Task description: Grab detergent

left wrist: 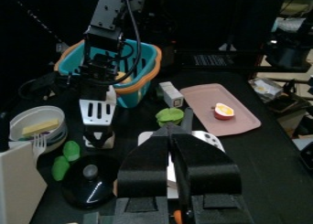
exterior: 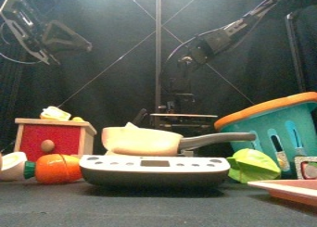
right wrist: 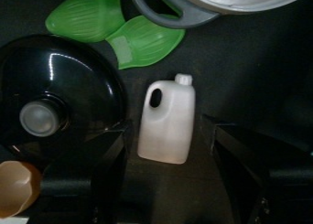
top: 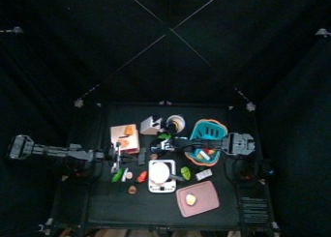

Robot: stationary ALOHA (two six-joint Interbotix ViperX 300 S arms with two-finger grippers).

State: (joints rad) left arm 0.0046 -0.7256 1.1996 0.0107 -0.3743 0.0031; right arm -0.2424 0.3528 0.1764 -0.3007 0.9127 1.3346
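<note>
The detergent (right wrist: 169, 113) is a small white jug with a handle hole and a short neck. It lies on the dark counter (right wrist: 263, 77), just beside a round black lid (right wrist: 55, 95) and near two green leaf shapes (right wrist: 116, 26). The side it shows is plain white, with no lettering to read.

The right end effector (right wrist: 167, 129) hangs over the jug with its jaws spread wide, one on each side, and it grips nothing. Neither jaw touches the jug.

The left end effector (left wrist: 175, 144) rests at the counter's left side, with its jaws only slightly apart and nothing between them.

At the front of the counter is a flat white toy stove; the markings on its panel are too small to read. A teal basket (exterior: 279, 124) with an orange rim stands to its right.
</note>
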